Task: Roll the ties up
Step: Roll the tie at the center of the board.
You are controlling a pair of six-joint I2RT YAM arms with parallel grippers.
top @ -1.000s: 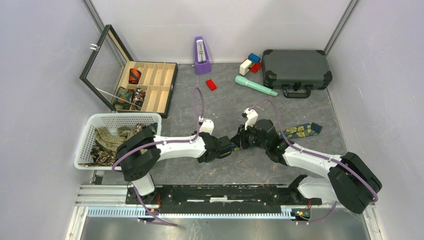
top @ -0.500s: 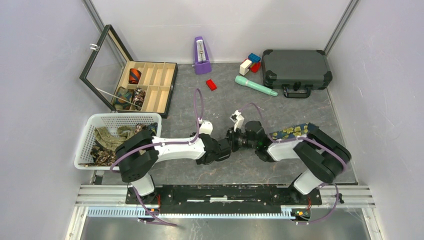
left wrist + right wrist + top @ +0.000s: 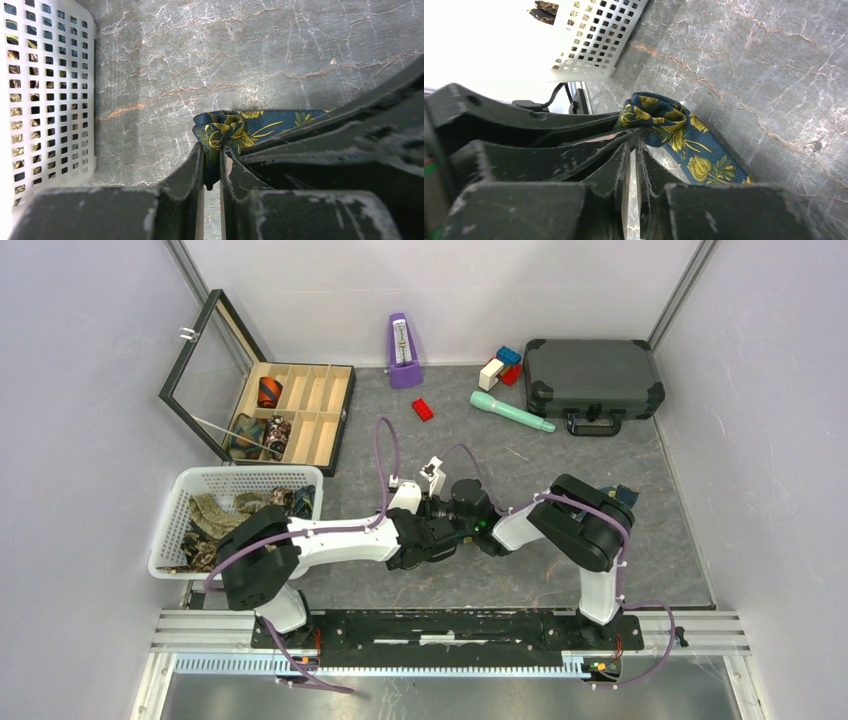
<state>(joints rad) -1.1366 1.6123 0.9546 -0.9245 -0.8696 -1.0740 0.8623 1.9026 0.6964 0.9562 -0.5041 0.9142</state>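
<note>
**Student:** Panel (a), left wrist view. What is held?

**Arms:** My left gripper [image 3: 212, 150] is clenched on the folded end of the navy tie [image 3: 235, 127], the one with the yellow floral print. A small bunch of cloth bulges just beyond the fingertips. The rest of the strip lies flat on the table [image 3: 250, 50] and runs off to the right. The fold sits mid-table, with the white basket [image 3: 45, 90] well to its left.

**Student:** Panel (b), right wrist view?

**Arms:** My right gripper [image 3: 633, 145] meets the same fold from the opposite side. Its jaws are drawn almost together and the tips touch the tie's edge. Whether any cloth is nipped between them I cannot tell.

**Student:** How will the fabric behave?

**Arms:** I judge it light, limp and probably slick. It has no stiffness of its own, so a released fold would likely slacken. The best hold is at the very end, across the full width. One gripper can pin the core while the other turns the strip over it. A pinch on one edge alone would skew the coil. More ties [image 3: 215, 520] lie loose in the basket.
</note>
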